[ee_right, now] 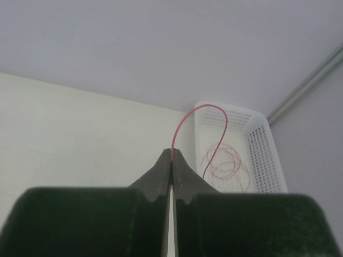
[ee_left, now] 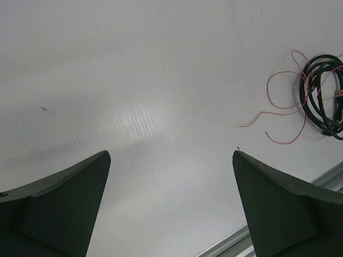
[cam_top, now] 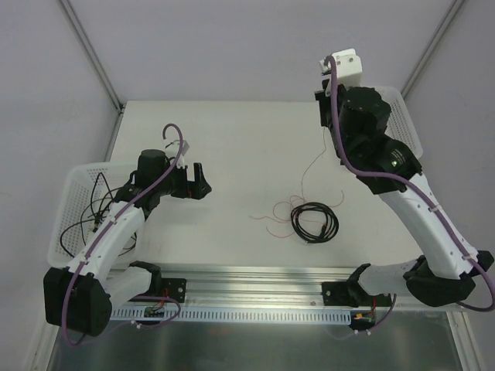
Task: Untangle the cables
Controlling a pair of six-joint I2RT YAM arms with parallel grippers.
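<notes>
A coil of black cables lies on the white table right of centre, with a fine red wire looped through and beside it. My right gripper is raised over the back right of the table. In the right wrist view it is shut on the red wire, which arcs up out of the fingertips and down to the right. My left gripper is open and empty, well left of the coil. In the left wrist view it is over bare table, with the coil and red wire at the upper right.
A white basket at the left edge holds black cables. Another white basket stands at the back right; the right wrist view shows red wire loops in it. A metal rail runs along the table's near edge.
</notes>
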